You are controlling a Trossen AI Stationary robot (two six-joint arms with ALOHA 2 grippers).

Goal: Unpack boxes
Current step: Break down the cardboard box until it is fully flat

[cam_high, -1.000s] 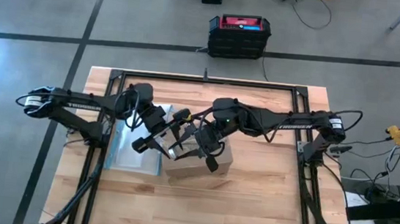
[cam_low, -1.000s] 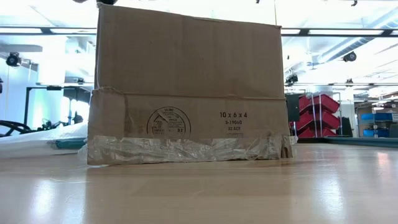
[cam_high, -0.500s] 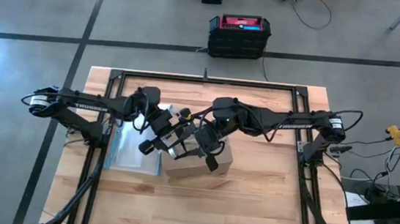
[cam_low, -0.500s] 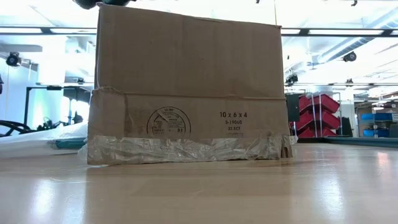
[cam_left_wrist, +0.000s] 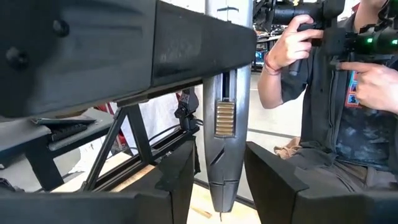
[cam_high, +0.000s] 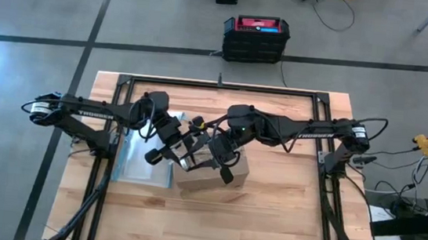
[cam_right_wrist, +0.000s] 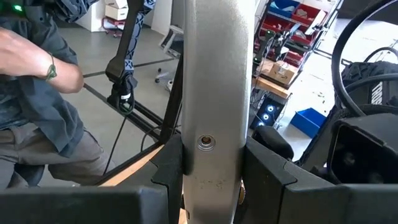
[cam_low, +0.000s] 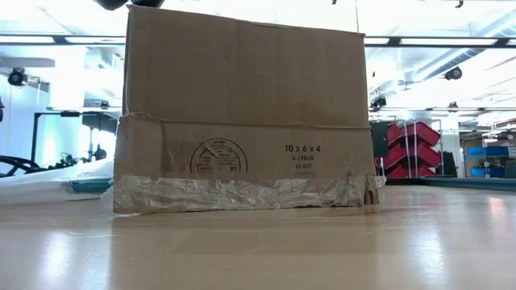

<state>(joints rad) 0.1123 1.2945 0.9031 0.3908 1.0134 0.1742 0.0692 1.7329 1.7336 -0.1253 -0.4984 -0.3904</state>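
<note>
Brown cardboard box [cam_low: 242, 121], crinkled clear tape along base, right jaws clamped on a silver tool, left jaws closing on it.

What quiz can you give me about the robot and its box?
1. True or false: the cardboard box stands on the floor.
2. Its printed size is: A 10 x 6 x 4; B 12 x 12 x 8; C none.
3. Fill in: above the box, beside the left gripper, the right gripper is shut on a ____.
Key: 1 false, it stands on the table; 2 A; 3 silver tool.
</note>
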